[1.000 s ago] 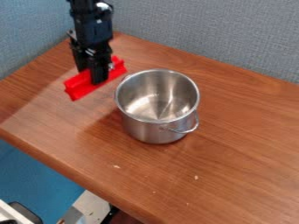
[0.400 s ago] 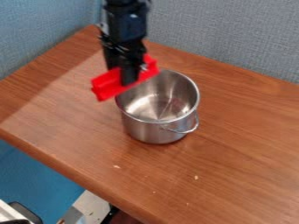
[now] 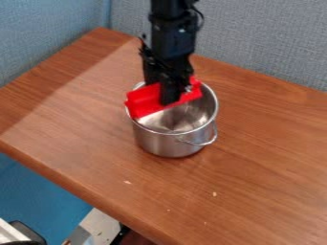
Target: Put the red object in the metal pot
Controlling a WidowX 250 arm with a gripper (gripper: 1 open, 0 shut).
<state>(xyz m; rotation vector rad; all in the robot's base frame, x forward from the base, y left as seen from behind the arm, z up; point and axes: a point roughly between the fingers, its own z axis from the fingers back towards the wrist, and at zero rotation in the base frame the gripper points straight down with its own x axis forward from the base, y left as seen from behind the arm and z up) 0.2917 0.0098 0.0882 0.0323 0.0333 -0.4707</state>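
Nearest you, below and in front of the gripper (image 3: 170, 88), bare wooden table (image 3: 76, 124) runs out to its front edge; nothing lies on it there that you need to avoid.

Directly beneath the gripper stands the metal pot (image 3: 175, 120), upright, its small side handle (image 3: 202, 140) on the near right. The interior that shows is bare polished steel and appears empty, though the part under the block is hidden.

The red object (image 3: 163, 97) is pinched between the fingers, which point straight down and grip it across its middle. It hangs tilted, its left end lower, over the far-left part of the pot's opening. That left end appears to sit over or just at the rim; you cannot tell from this view whether it touches.

Hazards from here, as a judgement: the block is about as long as the opening is wide, so if you release it while it sits off-centre, one end may catch the rim and the block may bridge it or tip out onto the table. Lowering with an end above the rim could push the pot or shift the grip. Centre first, then descend.

Beyond the gripper, the arm (image 3: 173, 24) rises against a blue-grey wall (image 3: 274, 38).
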